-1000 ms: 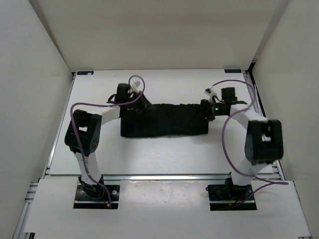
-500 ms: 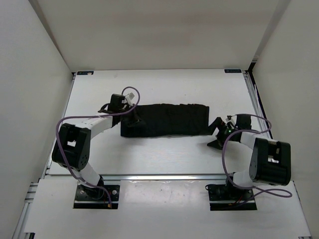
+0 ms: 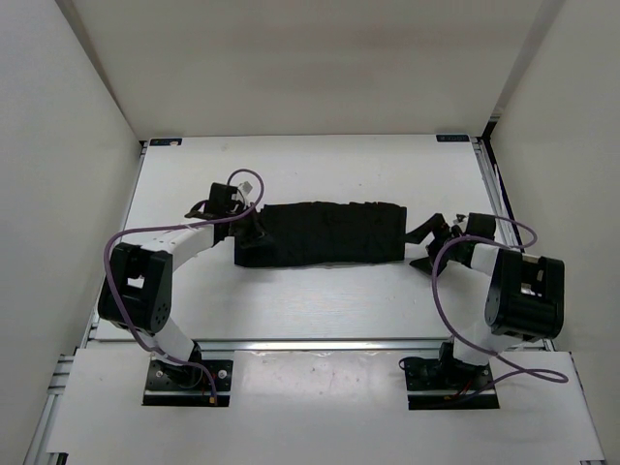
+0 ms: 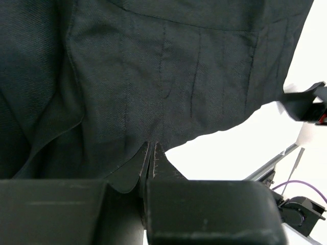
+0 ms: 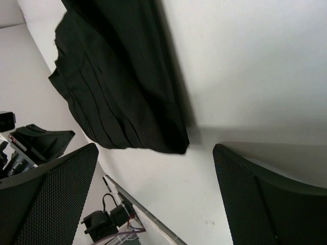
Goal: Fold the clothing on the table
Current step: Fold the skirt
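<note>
A large, flat white rectangular table carries a black pleated fabric garment, lying as a long band across its middle. The left gripper, jaws pressed together, is over the garment's left part. The right gripper sits just beside its right end, jaws wide apart, gripping nothing.

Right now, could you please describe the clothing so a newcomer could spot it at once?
On the white table, across its middle, lies a long black strip: the clothing. Unlike the left gripper and right gripper by its ends, it is soft, flat and pleated.
</note>
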